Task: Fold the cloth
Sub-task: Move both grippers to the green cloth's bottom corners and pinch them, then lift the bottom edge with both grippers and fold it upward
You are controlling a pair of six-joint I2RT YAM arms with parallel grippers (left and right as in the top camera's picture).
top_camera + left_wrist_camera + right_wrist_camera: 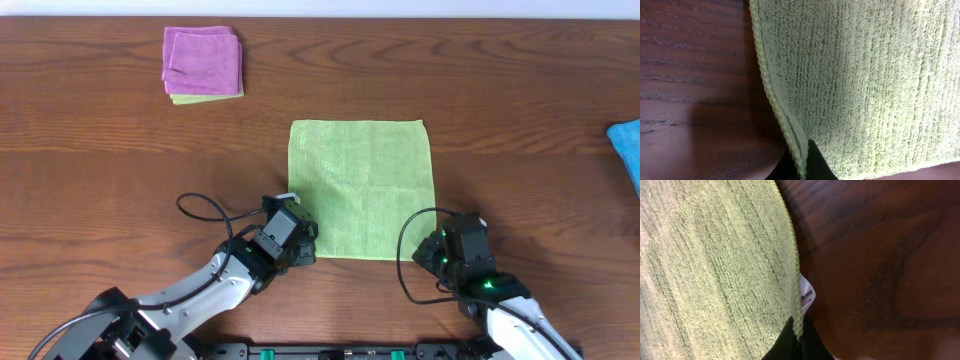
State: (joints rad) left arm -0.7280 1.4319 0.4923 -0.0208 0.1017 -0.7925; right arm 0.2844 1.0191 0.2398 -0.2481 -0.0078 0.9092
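The lime-green cloth (362, 187) lies flat and square in the middle of the wooden table. My left gripper (305, 243) sits at its near left corner, shut on the cloth's stitched edge (790, 131), which is pinched between the two black fingers (816, 162). My right gripper (437, 243) sits at the near right corner, shut on the cloth's hem (797, 311) just below a small white label (806, 298). In both wrist views the cloth (865, 85) (715, 270) fills about half of the picture.
A folded purple cloth (203, 60) on top of a green one rests at the back left. A bright blue cloth (627, 150) pokes in at the right edge. Black cables (205, 212) loop beside each arm near the table's front.
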